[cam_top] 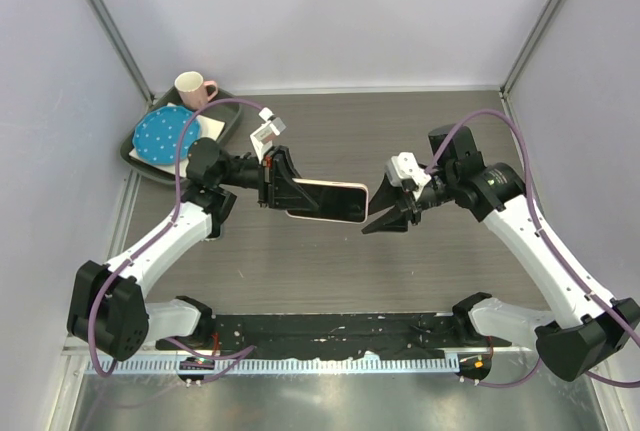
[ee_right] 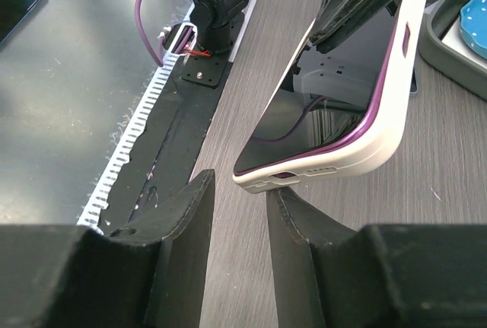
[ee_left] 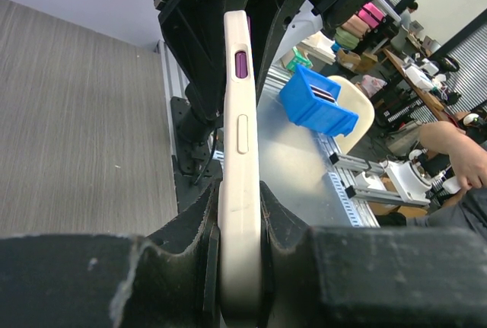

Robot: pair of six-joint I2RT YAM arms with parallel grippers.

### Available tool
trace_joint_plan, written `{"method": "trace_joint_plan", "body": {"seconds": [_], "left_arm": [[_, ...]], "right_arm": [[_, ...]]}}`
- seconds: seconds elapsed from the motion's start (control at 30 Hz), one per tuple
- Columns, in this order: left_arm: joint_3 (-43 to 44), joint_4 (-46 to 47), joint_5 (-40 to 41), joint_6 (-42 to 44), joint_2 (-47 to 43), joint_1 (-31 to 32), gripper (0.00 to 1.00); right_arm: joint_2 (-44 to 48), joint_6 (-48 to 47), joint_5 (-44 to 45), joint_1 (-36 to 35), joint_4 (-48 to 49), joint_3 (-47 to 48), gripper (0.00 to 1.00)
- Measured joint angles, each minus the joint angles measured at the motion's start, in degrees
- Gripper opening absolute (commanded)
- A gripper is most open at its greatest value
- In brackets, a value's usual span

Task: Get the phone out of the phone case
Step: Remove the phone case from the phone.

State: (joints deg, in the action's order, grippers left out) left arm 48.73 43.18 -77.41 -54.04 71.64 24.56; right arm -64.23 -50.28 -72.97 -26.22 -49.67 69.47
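A purple phone with a dark screen (ee_right: 319, 92) sits inside a cream case (cam_top: 328, 199), held in the air above the table's middle. My left gripper (cam_top: 275, 184) is shut on the case's left end; its fingers clamp both flat sides of the case (ee_left: 240, 191). My right gripper (cam_top: 388, 213) is open at the case's right end. In the right wrist view the right gripper (ee_right: 237, 191) has its jaws apart, and one fingertip (ee_right: 293, 206) sits right under the bottom corner of the case (ee_right: 380, 141), by the charging port.
A dark tray (cam_top: 150, 166) at the back left holds a blue dotted plate (cam_top: 163, 135) and a pink mug (cam_top: 194, 87). A black strip (cam_top: 330, 331) runs along the near table edge between the arm bases.
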Motion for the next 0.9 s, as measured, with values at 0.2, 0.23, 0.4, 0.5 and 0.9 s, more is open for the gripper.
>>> {"method": "trace_joint_plan", "body": {"seconds": [0.2,0.23,0.4,0.5,0.9], "left_arm": [[0.0,0.3,0.3,0.0,0.0,0.0,0.00],[0.0,0.3,0.3,0.0,0.0,0.0,0.00],[0.0,0.9,0.4,0.0,0.0,-0.1,0.00],[0.0,1.0,0.3,0.0,0.0,-0.2,0.00],[0.0,1.9,-0.2,-1.1,0.1,0.1,0.00]], "right_arm": [[0.0,4.5,0.3,-0.1,4.0,-0.8,0.30],[0.0,5.5,0.3,-0.1,5.0,-1.0,0.28],[0.0,7.4,0.3,-0.1,6.3,-1.2,0.20],[0.0,7.7,0.3,-0.1,6.5,-1.4,0.15],[0.0,5.8,-1.3,-0.1,6.7,-1.6,0.01]]}}
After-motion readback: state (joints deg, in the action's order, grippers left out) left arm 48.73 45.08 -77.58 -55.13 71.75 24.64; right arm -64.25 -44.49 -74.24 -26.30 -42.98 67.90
